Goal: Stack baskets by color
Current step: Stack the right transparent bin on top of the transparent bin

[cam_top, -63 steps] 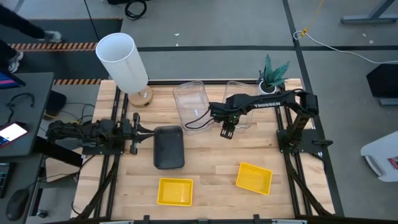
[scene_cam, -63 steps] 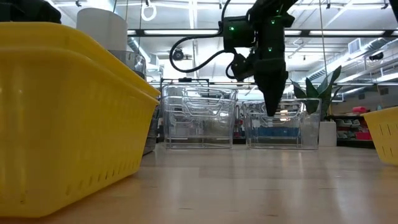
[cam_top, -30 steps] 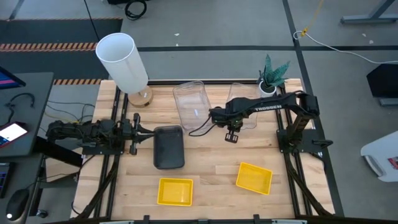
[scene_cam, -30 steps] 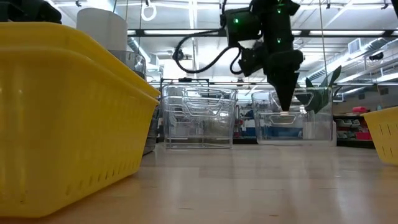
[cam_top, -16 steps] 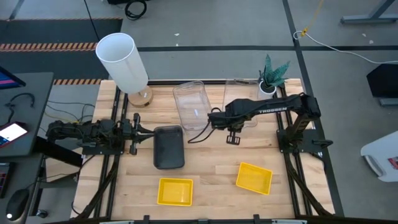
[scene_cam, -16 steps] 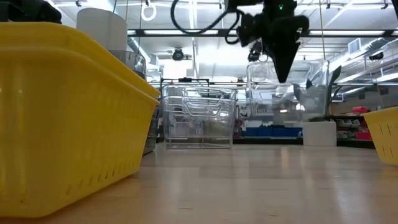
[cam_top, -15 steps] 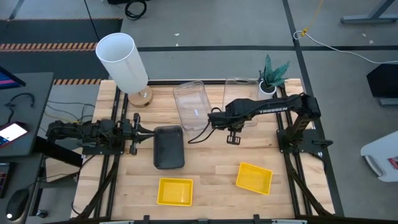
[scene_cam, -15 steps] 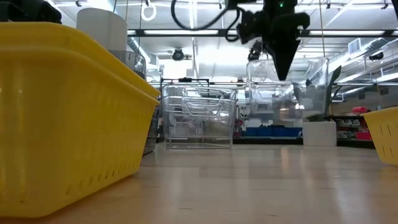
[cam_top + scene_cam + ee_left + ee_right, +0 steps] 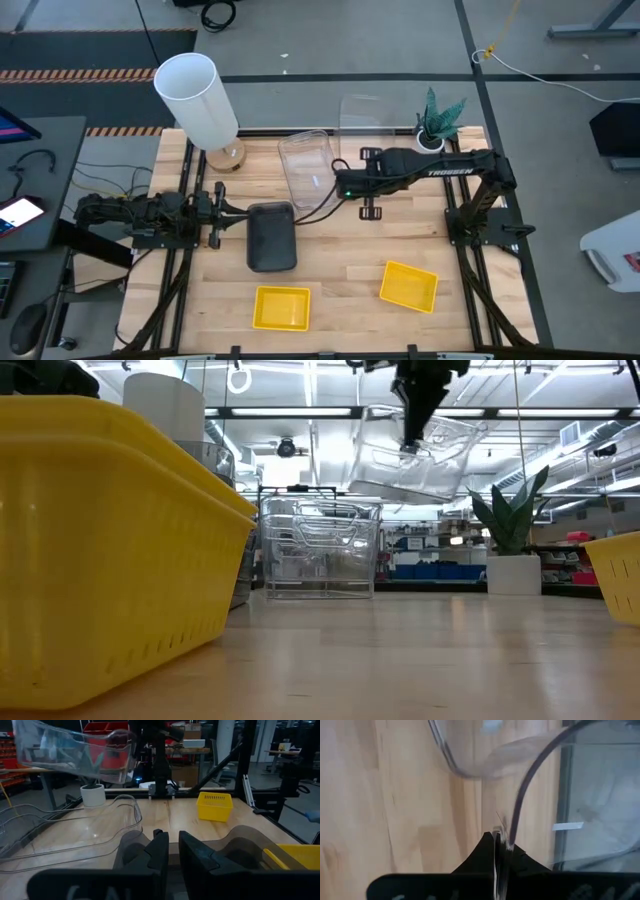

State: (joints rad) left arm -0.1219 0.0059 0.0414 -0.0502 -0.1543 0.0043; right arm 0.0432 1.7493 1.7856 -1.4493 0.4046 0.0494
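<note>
the right gripper has its fingers clenched on the rim of a clear basket, holding it tilted in the air above the table, over the far edge beside the potted plant. a second clear basket sits on the table just beside it. the left gripper, fingers slightly parted and grasping nothing, rests at the table's left side, next to the dark grey basket. two yellow baskets lie near the front edge.
</note>
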